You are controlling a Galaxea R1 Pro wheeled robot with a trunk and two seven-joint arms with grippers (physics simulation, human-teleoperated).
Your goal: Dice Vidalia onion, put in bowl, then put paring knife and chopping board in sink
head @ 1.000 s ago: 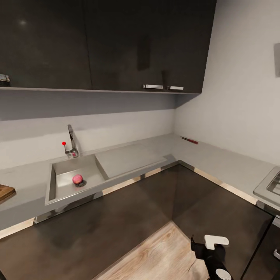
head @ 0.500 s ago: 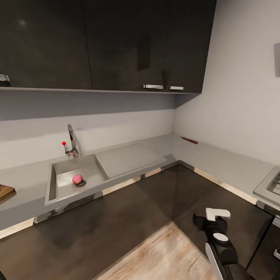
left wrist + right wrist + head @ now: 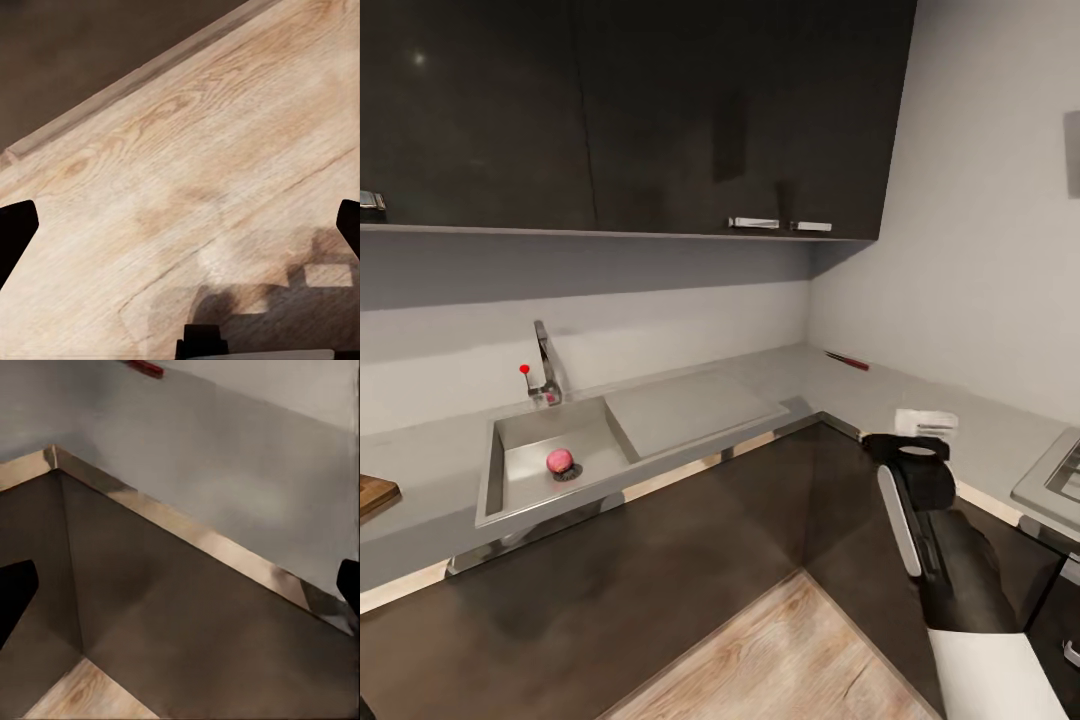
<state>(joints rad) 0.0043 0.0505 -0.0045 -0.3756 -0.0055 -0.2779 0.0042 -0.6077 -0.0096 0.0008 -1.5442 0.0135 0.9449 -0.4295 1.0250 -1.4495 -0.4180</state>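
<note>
The Vidalia onion lies in the sink by the round drain, under the chrome tap. A corner of the chopping board pokes in at the far left on the countertop. The paring knife rests on the countertop in the back corner near the wall, and its red handle appears in the right wrist view. My right gripper is raised in front of the right-hand counter, far from the onion, and is open. My left gripper hangs open over the wooden floor. The bowl is out of view.
Dark upper cabinets hang over the sink. Dark base cabinets meet in an inner corner, with wooden floor below. A steel hob edge sits at the far right. The tap's red knob is left of the spout.
My right arm has lifted from down near the floor to countertop height at the right-hand counter. The onion, knife and board have stayed put.
</note>
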